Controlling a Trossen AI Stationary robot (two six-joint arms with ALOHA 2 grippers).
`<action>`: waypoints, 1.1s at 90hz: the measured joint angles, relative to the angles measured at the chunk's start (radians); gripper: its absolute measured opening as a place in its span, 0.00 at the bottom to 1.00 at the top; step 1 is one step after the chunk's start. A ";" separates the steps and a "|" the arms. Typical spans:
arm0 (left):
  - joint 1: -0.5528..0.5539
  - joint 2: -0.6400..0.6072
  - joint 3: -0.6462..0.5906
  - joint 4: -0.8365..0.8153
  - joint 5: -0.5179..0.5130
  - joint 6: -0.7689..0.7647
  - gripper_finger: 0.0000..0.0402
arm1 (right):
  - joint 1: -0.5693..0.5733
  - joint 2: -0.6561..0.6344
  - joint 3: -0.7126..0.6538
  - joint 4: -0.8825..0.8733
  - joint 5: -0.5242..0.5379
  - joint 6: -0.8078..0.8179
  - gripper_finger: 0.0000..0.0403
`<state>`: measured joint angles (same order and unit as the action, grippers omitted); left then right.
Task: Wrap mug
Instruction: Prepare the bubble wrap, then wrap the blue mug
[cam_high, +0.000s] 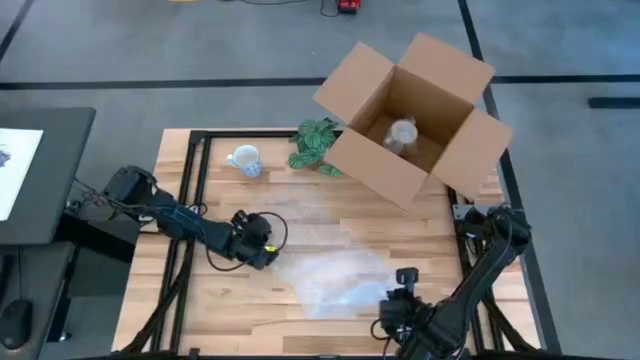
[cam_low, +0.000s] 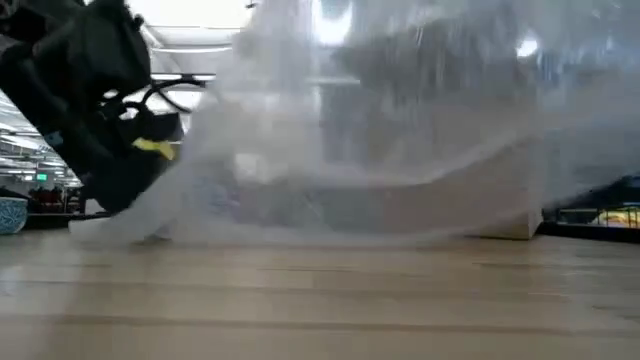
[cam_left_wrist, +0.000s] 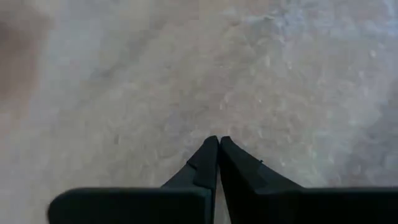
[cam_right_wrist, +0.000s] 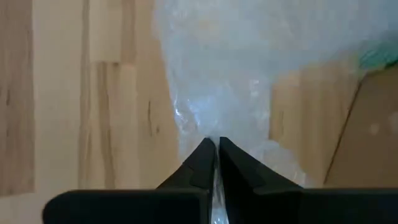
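Note:
A clear bubble wrap sheet (cam_high: 325, 255) lies crumpled on the wooden table's middle and near part. In the low view the bubble wrap (cam_low: 400, 140) rises above the table and sags in its middle. My left gripper (cam_high: 268, 256) is shut at its left edge, and my right gripper (cam_high: 400, 300) is shut at its near right end. The white and blue mug (cam_high: 245, 160) stands on its base at the far left, apart from the sheet and both grippers. My left gripper pinches the sheet's left edge (cam_left_wrist: 214, 127) between its two shut fingers, coming low from the table's left. One layer or several, I cannot tell. My right gripper pinches the sheet's gathered near right end (cam_right_wrist: 217, 134) between its shut fingers, coming from the right side. The wrap spreads away from the fingertips, bunched and slack.
An open cardboard box (cam_high: 410, 115) stands tilted at the far right with a wrapped object (cam_high: 402, 135) inside. A green leafy thing (cam_high: 318, 145) lies beside the box, near the mug. Bare wood (cam_high: 220, 310) lies at the near left.

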<state>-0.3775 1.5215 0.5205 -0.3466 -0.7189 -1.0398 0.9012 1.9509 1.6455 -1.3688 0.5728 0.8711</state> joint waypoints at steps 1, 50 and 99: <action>-0.001 -0.005 -0.002 -0.011 -0.006 -0.007 0.00 | 0.002 0.000 -0.001 -0.003 0.000 0.000 0.03; -0.088 -0.209 -0.003 -0.120 -0.126 -0.141 0.00 | 0.033 -0.019 -0.008 -0.182 -0.104 0.261 0.30; 0.046 -0.251 0.420 -0.606 -0.120 0.105 0.00 | -0.171 -0.083 -0.118 0.477 -0.007 -0.251 0.32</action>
<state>-0.3313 1.2707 0.9401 -0.9528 -0.8389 -0.9346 0.7299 1.8683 1.5279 -0.8918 0.5653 0.6205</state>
